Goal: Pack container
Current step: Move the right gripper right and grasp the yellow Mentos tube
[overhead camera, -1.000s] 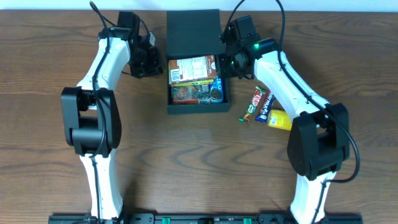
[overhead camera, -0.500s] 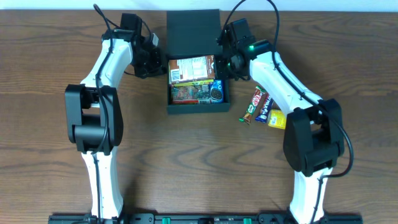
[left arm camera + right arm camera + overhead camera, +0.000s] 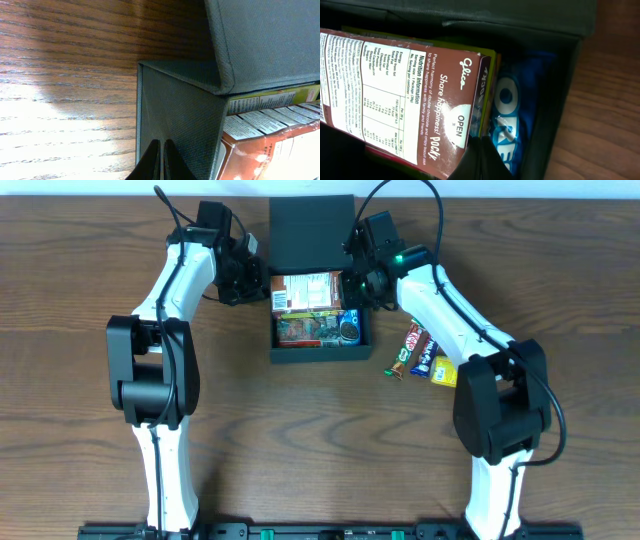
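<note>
On table (image 3: 90, 410), container (image 3: 310, 235) stretching toward far edge, left gripper (image 3: 161, 150), right gripper (image 3: 485, 159) pinched together.

left gripper (image 3: 161, 159): only fingertip ends show, rest cut by bottom edge
right gripper (image 3: 487, 162): tips cropped at bottom edge
Pocky box (image 3: 410, 95): left end out of frame; packets beneath mostly covered
Oreo packet (image 3: 507, 120): partly hidden behind Pocky box
container (image 3: 185, 115): lid cut off in wrist views
snack bars (image 3: 418, 348): labels too small overhead

One container (image 3: 310, 225); maybe four packed snacks (image 3: 308, 288); three loose snacks (image 3: 420, 346).
</note>
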Available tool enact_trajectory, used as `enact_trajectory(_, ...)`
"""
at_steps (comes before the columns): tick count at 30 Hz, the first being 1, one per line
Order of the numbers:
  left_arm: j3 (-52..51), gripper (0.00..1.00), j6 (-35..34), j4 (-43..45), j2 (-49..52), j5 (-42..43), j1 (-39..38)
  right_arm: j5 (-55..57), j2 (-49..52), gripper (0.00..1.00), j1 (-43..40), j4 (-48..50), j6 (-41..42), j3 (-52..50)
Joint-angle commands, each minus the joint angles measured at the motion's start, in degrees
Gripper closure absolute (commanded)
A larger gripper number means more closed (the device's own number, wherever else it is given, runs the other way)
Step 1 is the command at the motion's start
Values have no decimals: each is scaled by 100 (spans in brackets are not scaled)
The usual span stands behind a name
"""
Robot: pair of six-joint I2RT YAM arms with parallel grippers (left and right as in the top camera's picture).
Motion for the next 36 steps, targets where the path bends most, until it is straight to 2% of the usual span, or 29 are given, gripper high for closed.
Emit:
enact_trajectory(1, -50, 94, -28, 20, 55, 131, -98, 212, 46, 99, 85, 31, 66, -20)
enact_trajectory(8, -50, 94, -24, -48, 55, 111, -81, 214, -275, 99, -55, -247, 68, 317)
enact_trajectory(16, -50, 94, -26, -68, 52, 107, 4, 227, -1364, 98, -542, -782, 11, 404)
enact_trajectory(19, -48, 94, -28, -66, 52, 111, 142, 258, -1604, 91, -881, -1314, -173, 404)
enact_trajectory(20, -48, 94, -28, -72, 50, 111, 208, 256, -1648, 88, -997, -1519, -223, 404)
enact_trajectory(22, -48, 94, -31, -111, 42, 114, 334, 258, -1683, 75, -1244, -2000, -350, 404)
enact_trajectory(25, -42, 94, -50, -214, 22, 114, 525, 328, -1683, 48, -1528, -2656, -715, 393)
enact_trajectory(26, -42, 94, -72, -238, 17, 114, 575, 417, -1683, 42, -1593, -2822, -789, 393)
enact_trajectory(28, -42, 94, -94, -262, 11, 136, 671, 654, -1683, 21, -1698, -3136, -955, 393)
enact_trajectory(31, -39, 94, -166, -282, 7, 136, 752, 887, -1683, 1, -1797, -3497, -1032, 393)
enact_trajectory(34, -39, 94, -225, -286, 7, 136, 772, 896, -1683, 1, -1871, -3713, -667, 393)
enact_trajectory(36, -39, 94, -273, -299, 7, 136, 769, 828, -1683, 1, -1915, -3871, 74, 393)
